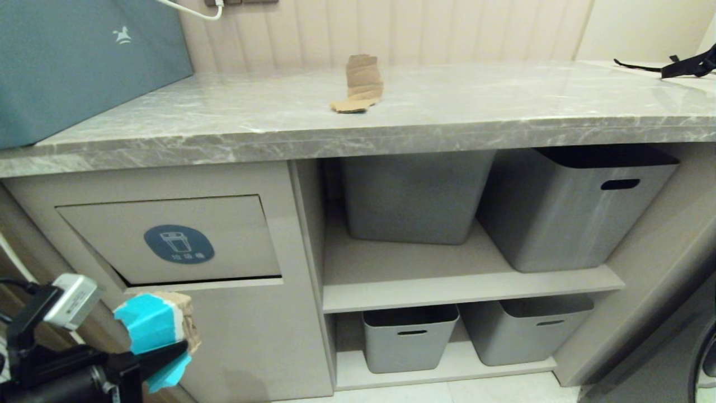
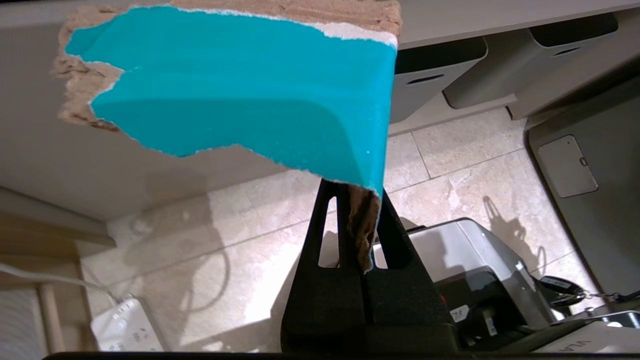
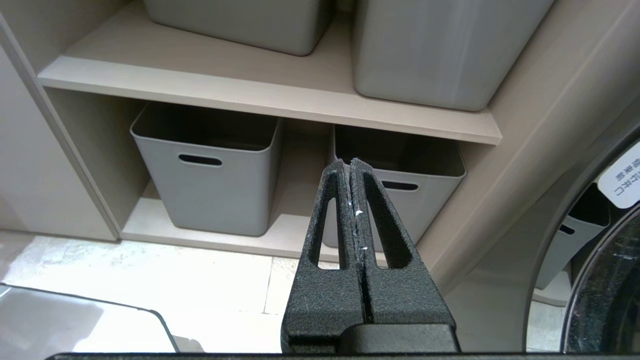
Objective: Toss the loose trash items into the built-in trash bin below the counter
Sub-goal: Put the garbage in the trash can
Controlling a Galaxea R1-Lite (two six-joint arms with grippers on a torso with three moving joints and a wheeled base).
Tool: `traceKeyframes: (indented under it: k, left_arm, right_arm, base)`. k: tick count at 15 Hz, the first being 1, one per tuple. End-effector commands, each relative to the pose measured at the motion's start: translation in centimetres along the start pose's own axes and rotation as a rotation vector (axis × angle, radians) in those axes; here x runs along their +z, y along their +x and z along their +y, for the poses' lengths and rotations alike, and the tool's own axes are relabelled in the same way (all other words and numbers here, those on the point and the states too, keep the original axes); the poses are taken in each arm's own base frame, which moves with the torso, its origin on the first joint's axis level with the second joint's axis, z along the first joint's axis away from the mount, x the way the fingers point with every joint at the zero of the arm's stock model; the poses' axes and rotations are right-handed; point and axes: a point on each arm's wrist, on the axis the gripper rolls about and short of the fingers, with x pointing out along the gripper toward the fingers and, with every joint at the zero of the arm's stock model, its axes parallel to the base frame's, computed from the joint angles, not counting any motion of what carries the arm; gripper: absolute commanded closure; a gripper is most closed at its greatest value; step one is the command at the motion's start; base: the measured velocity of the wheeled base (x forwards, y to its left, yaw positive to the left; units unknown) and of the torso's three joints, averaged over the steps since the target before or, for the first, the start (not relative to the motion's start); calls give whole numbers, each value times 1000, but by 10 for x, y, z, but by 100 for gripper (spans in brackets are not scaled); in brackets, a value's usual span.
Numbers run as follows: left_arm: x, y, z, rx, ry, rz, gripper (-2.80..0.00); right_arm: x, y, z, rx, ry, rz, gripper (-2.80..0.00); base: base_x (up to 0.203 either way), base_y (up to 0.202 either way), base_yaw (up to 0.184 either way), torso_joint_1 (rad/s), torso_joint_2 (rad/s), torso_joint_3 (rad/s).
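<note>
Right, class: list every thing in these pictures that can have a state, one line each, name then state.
left gripper: shut on the turquoise scrap, low before the cabinet front.
turquoise scrap: held, torn, off the counter.
right gripper: shut, empty.
brown scrap: lying creased on the counter.
bin flap: ajar at its lower edge.
grey storage bins: open-topped, on the shelves.

The grey marbled tabletop (image 1: 447, 106) carries a creased brown cardboard scrap (image 1: 359, 84) near its middle, a large teal box (image 1: 78, 61) at nine o'clock from the scrap, and a black strap (image 1: 685, 66) at three o'clock. On the shelves (image 1: 391, 274) below stand four grey bins (image 1: 417, 196), two on each.
</note>
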Motion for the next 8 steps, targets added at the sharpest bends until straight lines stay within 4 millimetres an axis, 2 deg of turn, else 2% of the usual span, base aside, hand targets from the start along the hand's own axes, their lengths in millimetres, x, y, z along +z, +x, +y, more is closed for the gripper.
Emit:
traceKeyframes:
  k: [1, 5, 8]
  left_arm:
    - [-2, 6, 1, 3, -24, 29, 0]
    - [0, 14, 3, 9, -102, 43, 0]
    - [10, 33, 6, 3, -131, -33, 0]
  right_arm:
    - [0, 0, 0, 2, -1, 3, 0]
    - [0, 0, 0, 1, 6, 1, 0]
    - [0, 0, 0, 2, 7, 3, 0]
  base:
    - [0, 0, 0, -13, 66, 45]
    - [0, 0, 0, -1, 8, 9]
    - [0, 0, 0, 0, 0, 0]
